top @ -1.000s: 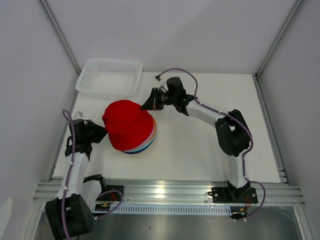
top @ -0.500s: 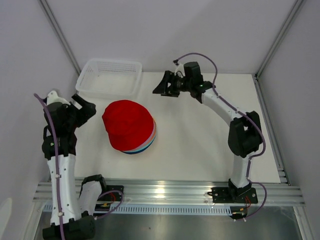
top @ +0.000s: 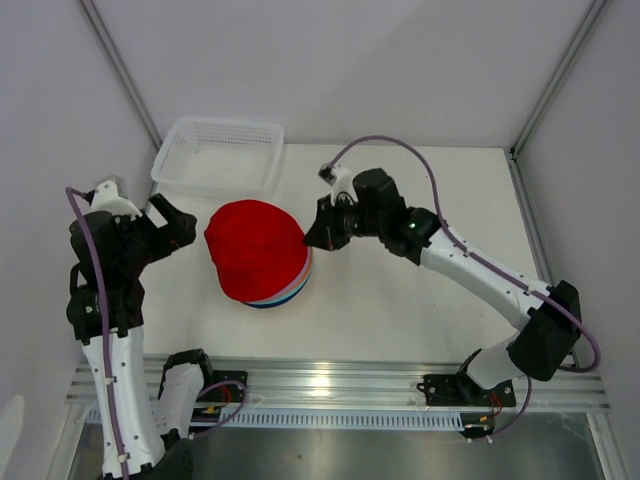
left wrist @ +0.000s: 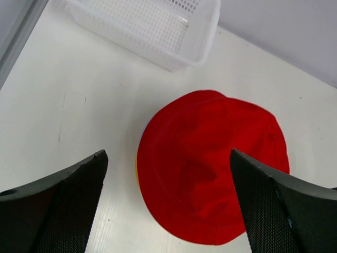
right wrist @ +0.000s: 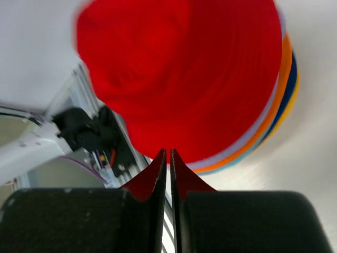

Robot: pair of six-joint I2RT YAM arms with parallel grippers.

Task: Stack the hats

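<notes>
The hats lie in one stack on the white table, the red hat (top: 255,250) (left wrist: 210,163) (right wrist: 179,68) on top. Under its brim show lavender, orange (right wrist: 281,79), teal, navy (right wrist: 291,74) and yellow edges. My left gripper (top: 183,225) (left wrist: 167,153) is raised to the left of the stack. It is open wide and holds nothing. My right gripper (top: 312,238) (right wrist: 168,150) is at the stack's right edge, its tips in the air above the red brim. Its jaws are drawn together to a thin slit, and I see nothing between them.
A white mesh basket (top: 218,155) (left wrist: 158,26) stands at the back left, just behind the stack. An aluminium rail (top: 330,385) with the arm bases runs along the near edge. White walls close in the table on three sides.
My left gripper let go at the stack's left side, opened, then rose and drew back. My right gripper swung away to the back, then returned to the stack's right edge, still shut.
</notes>
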